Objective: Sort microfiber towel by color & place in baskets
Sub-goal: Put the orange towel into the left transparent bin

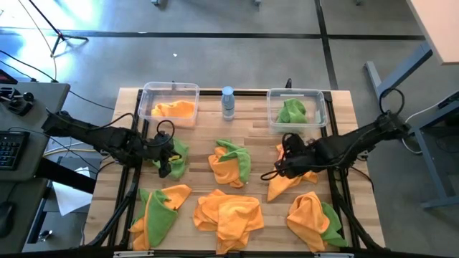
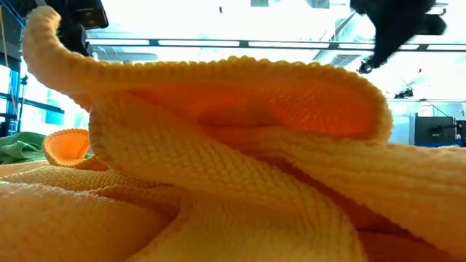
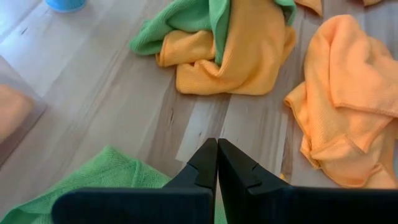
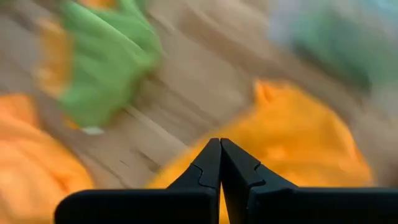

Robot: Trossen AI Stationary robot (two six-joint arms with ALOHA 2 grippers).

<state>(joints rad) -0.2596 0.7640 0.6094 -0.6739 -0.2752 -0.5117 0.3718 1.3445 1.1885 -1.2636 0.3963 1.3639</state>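
Hovering over a green towel [image 1: 174, 159], the left gripper [image 1: 164, 170] has jaws clenched, empty. Right gripper [image 1: 289, 155], jaws clenched too, sits above an orange towel [image 1: 287, 183] on the surface [image 1: 208, 127].

A wooden table [image 1: 251, 129] carries scattered towels [image 1: 229, 215], two baskets [image 1: 169, 104] and a bottle [image 1: 228, 102].

The right claw [image 4: 219, 163] is closed over an orange towel [image 4: 298, 140] on the wooden bench [image 4: 186, 93]; a green towel [image 4: 109, 59] lies near.

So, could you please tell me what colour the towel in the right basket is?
Green towel, clearest in the high view.
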